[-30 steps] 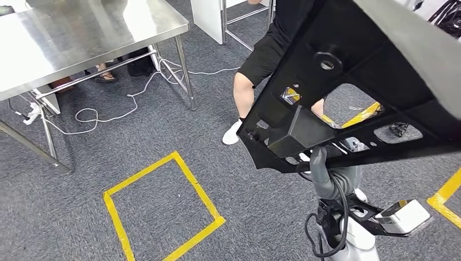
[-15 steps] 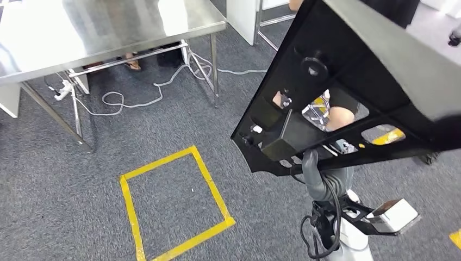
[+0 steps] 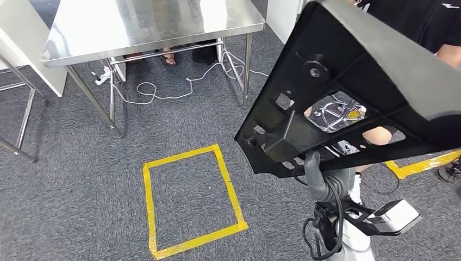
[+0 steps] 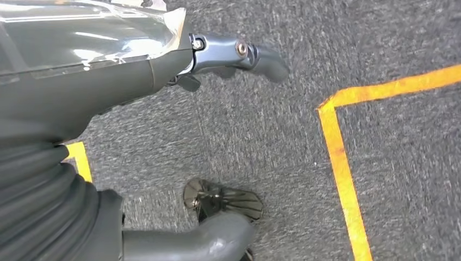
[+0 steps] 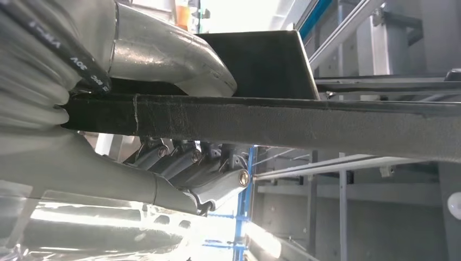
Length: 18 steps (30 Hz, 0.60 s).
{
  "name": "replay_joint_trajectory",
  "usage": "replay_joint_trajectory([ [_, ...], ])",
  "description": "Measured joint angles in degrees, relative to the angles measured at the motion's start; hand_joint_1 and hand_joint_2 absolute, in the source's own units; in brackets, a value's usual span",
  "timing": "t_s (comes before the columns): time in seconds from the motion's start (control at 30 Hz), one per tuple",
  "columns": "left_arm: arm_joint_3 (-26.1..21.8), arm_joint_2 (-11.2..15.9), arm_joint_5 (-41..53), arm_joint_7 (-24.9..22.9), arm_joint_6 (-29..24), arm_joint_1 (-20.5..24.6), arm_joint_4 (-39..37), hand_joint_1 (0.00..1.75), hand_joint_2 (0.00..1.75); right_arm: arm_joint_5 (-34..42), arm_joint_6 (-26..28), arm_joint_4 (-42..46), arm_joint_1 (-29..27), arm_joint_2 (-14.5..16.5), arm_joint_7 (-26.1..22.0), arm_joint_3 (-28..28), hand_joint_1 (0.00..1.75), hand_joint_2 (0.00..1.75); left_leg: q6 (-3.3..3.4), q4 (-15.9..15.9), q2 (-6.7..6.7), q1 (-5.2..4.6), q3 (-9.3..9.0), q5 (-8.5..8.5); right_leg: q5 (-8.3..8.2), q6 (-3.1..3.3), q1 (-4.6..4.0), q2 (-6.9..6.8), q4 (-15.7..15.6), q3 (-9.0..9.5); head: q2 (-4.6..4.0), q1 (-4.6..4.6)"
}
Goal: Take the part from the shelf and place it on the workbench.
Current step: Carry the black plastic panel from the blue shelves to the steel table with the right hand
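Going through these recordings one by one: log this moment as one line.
right hand: grips black part | left hand: empty, hanging | workbench: ahead, bare | part: not yet placed

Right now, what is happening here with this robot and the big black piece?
The robot is carrying a large black part, gripped along its edge by the right hand, thumb on one side and fingers on the other. The left hand hangs open above the grey carpet, holding nothing. A steel workbench stands ahead, beyond a yellow tape square on the floor, and the part is not yet on it. A person sits close on the right.
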State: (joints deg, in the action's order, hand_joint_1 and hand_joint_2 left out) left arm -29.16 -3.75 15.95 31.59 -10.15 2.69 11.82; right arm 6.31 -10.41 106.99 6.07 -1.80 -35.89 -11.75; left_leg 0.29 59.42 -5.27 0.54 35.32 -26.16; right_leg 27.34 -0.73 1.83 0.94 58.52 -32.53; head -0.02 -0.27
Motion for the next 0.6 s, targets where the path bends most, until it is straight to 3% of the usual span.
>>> replay_joint_trajectory([
  [0.07, 0.0, 0.1, 0.0, 0.0, 0.0, 0.2, 0.0, 0.00, 1.75, 0.0, 0.0, 0.0, 0.1, 0.1, 0.0, 0.0, 1.75, 1.75, -0.56, 5.5, 3.60, 0.04, 2.69, -2.95, 0.16, 0.63, -0.08, -1.17, -0.1, 0.24, 0.00, -0.42],
  [0.13, 0.0, 0.2, 0.2, 0.1, 0.1, 0.3, 0.0, 0.00, 1.75, 0.0, 0.0, -0.1, 0.1, 0.1, 0.0, 0.0, 1.75, 1.75, -0.90, 13.1, 4.92, 0.23, 6.71, -5.97, 0.41, 0.98, -0.32, -2.55, -0.1, 0.39, 0.00, -0.60],
  [0.17, 0.0, 0.2, 0.3, 0.0, 0.2, 0.3, 0.0, 0.00, 1.75, 0.0, 0.0, -0.1, 0.1, 0.1, 0.0, 0.0, 1.75, 1.75, -0.96, 15.0, 5.06, 0.29, 7.88, -6.16, 0.53, 1.10, -0.39, -3.27, -0.1, 0.47, 0.00, -0.61],
  [0.2, 0.0, 0.2, 0.4, 0.0, 0.2, 0.2, 0.0, 0.00, 1.75, 0.0, 0.0, -0.1, 0.2, 0.1, 0.0, 0.0, 1.75, 1.75, -0.94, 14.7, 5.14, 0.31, 7.95, -5.29, 0.66, 1.16, -0.43, -3.86, -0.1, 0.59, 0.00, -0.62],
  [0.23, 0.0, 0.2, 0.4, -0.1, 0.3, 0.2, 0.0, 0.00, 1.75, 0.0, 0.0, -0.2, 0.2, 0.1, 0.1, 0.0, 1.75, 1.75, -0.83, 12.0, 5.26, 0.33, 6.69, -3.49, 0.82, 1.12, -0.46, -4.30, -0.1, 0.77, 0.00, -0.61],
  [0.27, 0.0, 0.2, 0.4, -0.1, 0.2, 0.2, 0.0, 0.00, 1.75, -0.1, 0.2, -0.2, 0.3, 0.2, 0.1, 0.0, 1.75, 1.75, -0.61, 7.8, 5.60, 0.32, 4.53, -1.38, 0.98, 1.01, -0.49, -4.68, -0.1, 0.99, 0.00, -0.61],
  [0.33, 0.0, 0.2, 0.4, -0.4, -0.4, 0.2, 0.0, 0.00, 1.75, -0.6, 1.0, -0.2, 0.5, 0.3, 0.6, 0.0, 1.75, 1.75, -0.11, 1.1, 6.28, 0.03, 0.95, 0.92, 1.33, 0.54, -0.81, -5.12, -0.1, 1.28, 0.00, -0.56],
  [0.43, 0.0, 0.2, 0.4, -0.7, -1.2, 0.2, 0.0, 0.00, 1.75, -1.3, 2.1, -0.3, 0.8, 0.3, 1.3, 0.0, 1.75, 1.75, 0.66, -0.7, 6.09, -0.51, 0.15, 0.90, 1.50, -0.29, -1.11, -5.61, -0.4, 1.52, 0.00, -0.56],
  [0.5, 0.0, 0.2, 0.4, -0.7, -1.4, 0.2, 0.0, 0.00, 1.75, -1.5, 2.3, -0.3, 0.8, 0.3, 1.4, 0.1, 1.75, 1.75, 1.43, -1.6, 5.71, -0.33, -0.55, 1.24, 2.08, -0.75, -1.18, -4.87, 0.4, 1.30, 0.00, -0.49],
  [0.53, 0.0, 0.2, 0.4, -0.7, -1.4, 0.3, 0.0, 0.00, 1.75, -1.5, 2.3, -0.3, 0.8, 0.3, 1.4, 0.1, 1.75, 1.75, 1.82, -2.0, 5.54, -0.18, -0.98, 1.47, 3.02, -0.69, -1.21, -3.94, 2.2, 0.49, 0.00, -0.40],
  [0.6, 0.0, 0.2, 0.4, -0.7, -1.4, 0.5, 0.0, 0.00, 1.75, -1.4, 2.3, -0.4, 0.8, 0.3, 1.4, 0.1, 1.75, 1.75, 2.33, -2.4, 5.09, -0.04, -1.37, 1.65, 5.86, -0.21, -1.10, -1.96, 9.3, -3.19, 0.00, -0.15],
])
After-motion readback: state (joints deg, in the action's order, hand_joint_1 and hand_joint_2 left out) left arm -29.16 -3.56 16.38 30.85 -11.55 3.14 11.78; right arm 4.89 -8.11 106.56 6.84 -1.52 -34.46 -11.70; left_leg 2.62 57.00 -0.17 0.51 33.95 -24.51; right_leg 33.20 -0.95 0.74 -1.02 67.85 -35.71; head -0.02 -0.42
